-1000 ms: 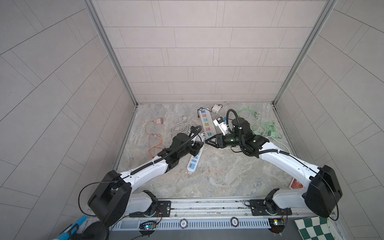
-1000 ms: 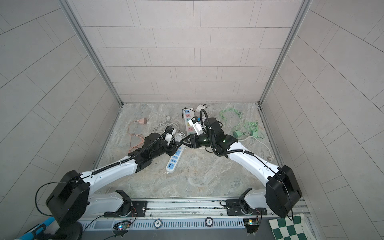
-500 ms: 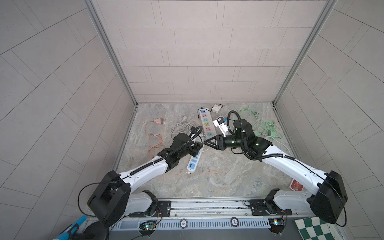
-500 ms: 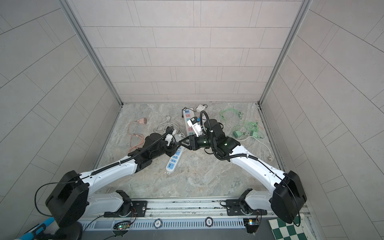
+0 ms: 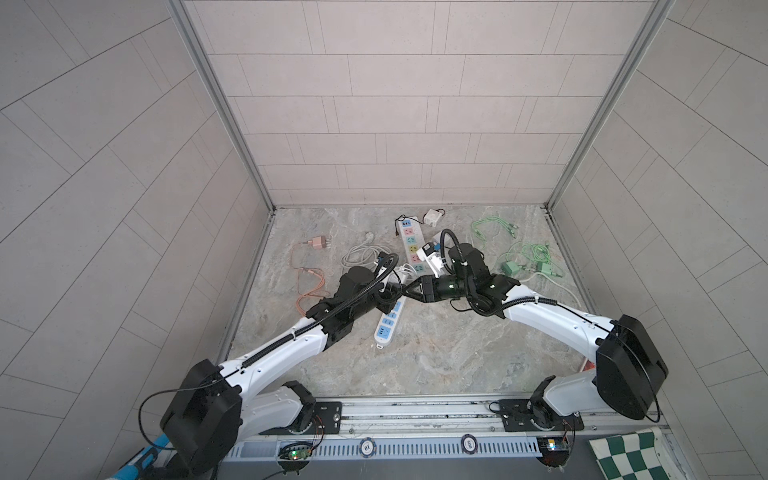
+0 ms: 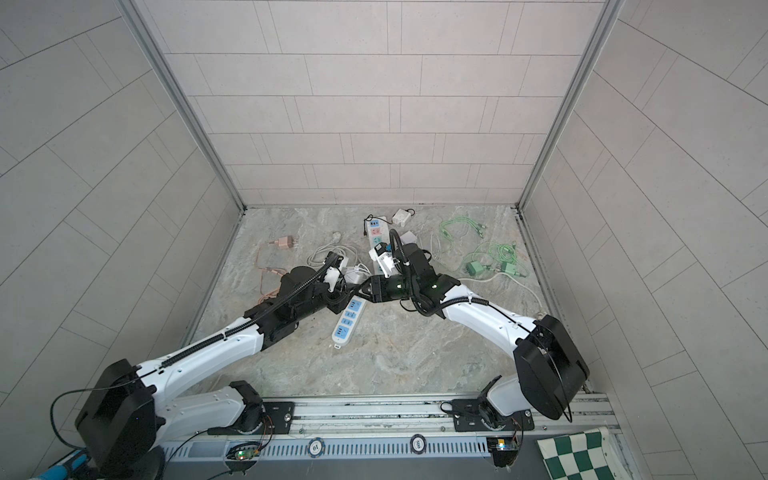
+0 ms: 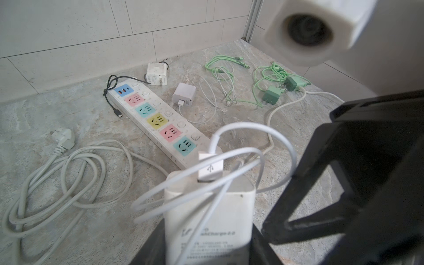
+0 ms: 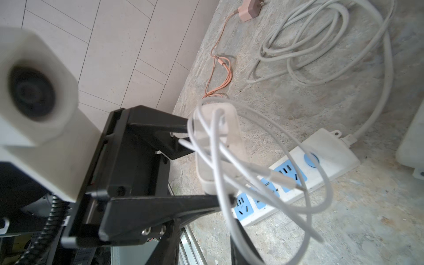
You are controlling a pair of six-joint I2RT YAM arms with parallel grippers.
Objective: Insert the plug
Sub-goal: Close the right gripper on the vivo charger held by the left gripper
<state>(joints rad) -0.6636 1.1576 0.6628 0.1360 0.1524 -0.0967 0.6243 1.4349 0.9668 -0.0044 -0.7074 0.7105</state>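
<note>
The plug (image 7: 210, 206) is a white charger block with a white USB cable looped round it. My left gripper (image 7: 206, 247) is shut on its sides and holds it a little above the floor, over the far end of the blue-socket power strip (image 8: 286, 174). In the right wrist view the plug (image 8: 218, 142) sits between the left gripper's black fingers. My right gripper (image 8: 204, 229) is right beside it, tip to tip with the left gripper (image 5: 399, 286). A narrow gap shows between its fingers, and a cable strand runs through it. In both top views the grippers meet mid-floor.
A long power strip with coloured sockets (image 7: 158, 119) lies behind, with two white adapters (image 7: 183, 96) beside it. A grey cord coil (image 7: 68, 174) lies on the floor and a pink charger (image 5: 318, 242) to the left. Green cables and chargers (image 5: 528, 257) lie on the right.
My right gripper has edged left, closer to the plug in the left gripper. The left arm and the plug have shifted slightly left.
</note>
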